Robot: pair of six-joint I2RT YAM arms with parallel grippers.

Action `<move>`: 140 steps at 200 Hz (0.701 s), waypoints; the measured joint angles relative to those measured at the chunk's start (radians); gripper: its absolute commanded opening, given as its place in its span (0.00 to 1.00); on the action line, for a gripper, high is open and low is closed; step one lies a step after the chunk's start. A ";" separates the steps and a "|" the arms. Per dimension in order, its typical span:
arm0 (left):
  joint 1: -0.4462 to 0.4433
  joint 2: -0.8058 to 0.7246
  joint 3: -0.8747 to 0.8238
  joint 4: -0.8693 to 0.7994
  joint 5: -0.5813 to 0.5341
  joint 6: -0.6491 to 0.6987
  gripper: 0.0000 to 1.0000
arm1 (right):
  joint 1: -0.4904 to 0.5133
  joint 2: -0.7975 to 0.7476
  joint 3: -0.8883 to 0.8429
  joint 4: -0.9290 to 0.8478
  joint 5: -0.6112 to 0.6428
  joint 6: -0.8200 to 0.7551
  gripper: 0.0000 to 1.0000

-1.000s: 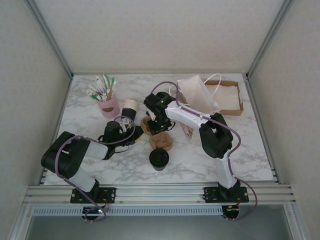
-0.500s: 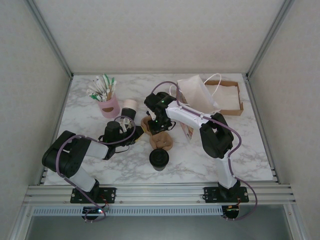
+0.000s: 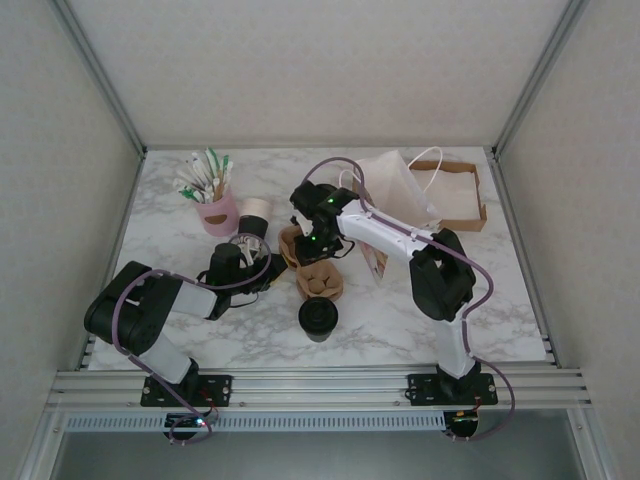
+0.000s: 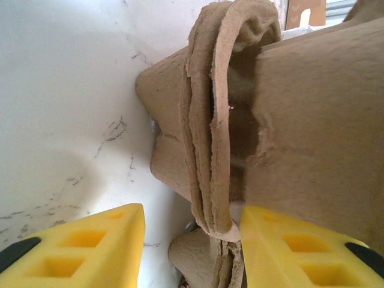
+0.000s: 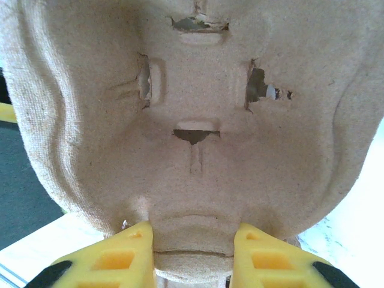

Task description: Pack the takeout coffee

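Pale textured walls (image 3: 320, 60) and aluminium posts (image 3: 98, 75) box in a white marbled worktop (image 3: 480, 300), with a white paper bag (image 3: 390, 185) and a shallow cardboard tray (image 3: 455, 200) at 2 o'clock and a pink utensil cup (image 3: 220, 212) at 10. At centre the right hand (image 5: 193, 233) pinches the lip of a pulp cup carrier (image 5: 192, 90), while the left hand (image 4: 192, 211) stands spread about the carriers' stacked rims (image 4: 210, 120), one finger touching them. The takeout coffee (image 3: 318, 318), lid on, stands at 6 o'clock, just beside the carriers.

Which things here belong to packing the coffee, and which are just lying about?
Job in hand: coffee, carriers, bag.
Lying about: stirrer cup, cup stack, tray.
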 measured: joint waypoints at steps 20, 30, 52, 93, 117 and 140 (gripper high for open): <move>0.000 0.000 0.000 -0.010 0.000 0.002 0.46 | 0.000 -0.002 0.000 -0.001 0.001 0.000 0.28; 0.000 -0.002 0.000 -0.015 0.000 0.003 0.47 | 0.000 -0.002 0.000 -0.002 0.001 0.000 0.28; 0.000 -0.024 0.004 -0.045 0.000 0.011 0.49 | 0.000 -0.004 0.002 -0.006 0.004 0.000 0.28; 0.000 -0.109 0.043 -0.116 -0.008 0.027 0.57 | 0.000 -0.030 0.031 -0.032 0.014 -0.001 0.29; 0.000 -0.165 0.065 -0.161 -0.019 0.037 0.63 | 0.000 -0.072 0.046 -0.041 0.031 -0.001 0.29; 0.000 -0.237 0.085 -0.220 -0.034 0.057 0.72 | 0.000 -0.112 0.065 -0.050 0.035 -0.002 0.29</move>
